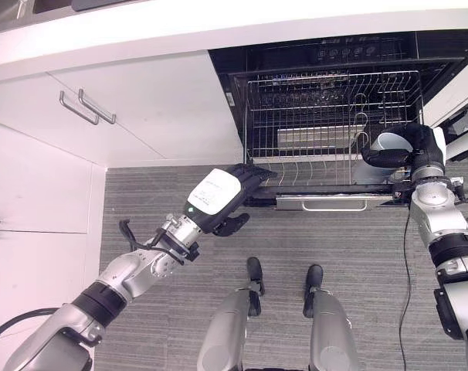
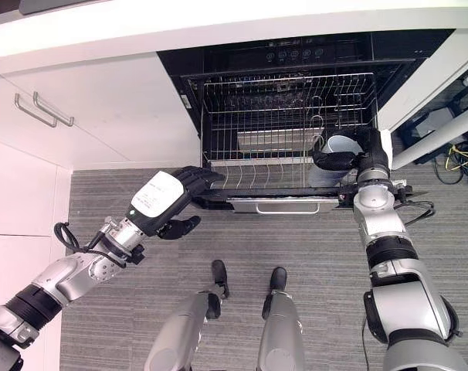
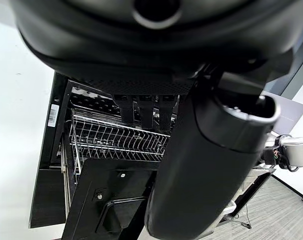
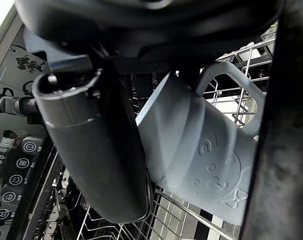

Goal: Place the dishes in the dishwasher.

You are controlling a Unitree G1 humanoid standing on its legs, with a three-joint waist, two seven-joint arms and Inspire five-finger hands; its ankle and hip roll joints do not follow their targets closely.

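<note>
- While the dishwasher [image 1: 327, 46] stands open under the white counter [image 1: 218, 31], its wire rack [image 1: 330, 116] is pulled out over the floor, behind the upright door [image 2: 257, 199]; a row of upright tines runs along the rack's front.
- The right hand [image 1: 400, 151] is over the right end of the rack; its thumb and fingers are curled round a pale mug [image 4: 196, 150]; the mug's handle [image 4: 241, 95] sticks out past the fingers, and the mug is tilted just above the rack wires.
- The left hand [image 1: 218, 197] reaches to the left front corner of the door; its fingers [image 1: 253, 174] are straight and close together, lying on the door edge; the thumb [image 1: 232, 224] hangs below, apart from them.
- White cabinets [image 1: 133, 108] with metal handles [image 1: 87, 108] are left of the dishwasher; the floor [image 1: 334, 247] is grey.
</note>
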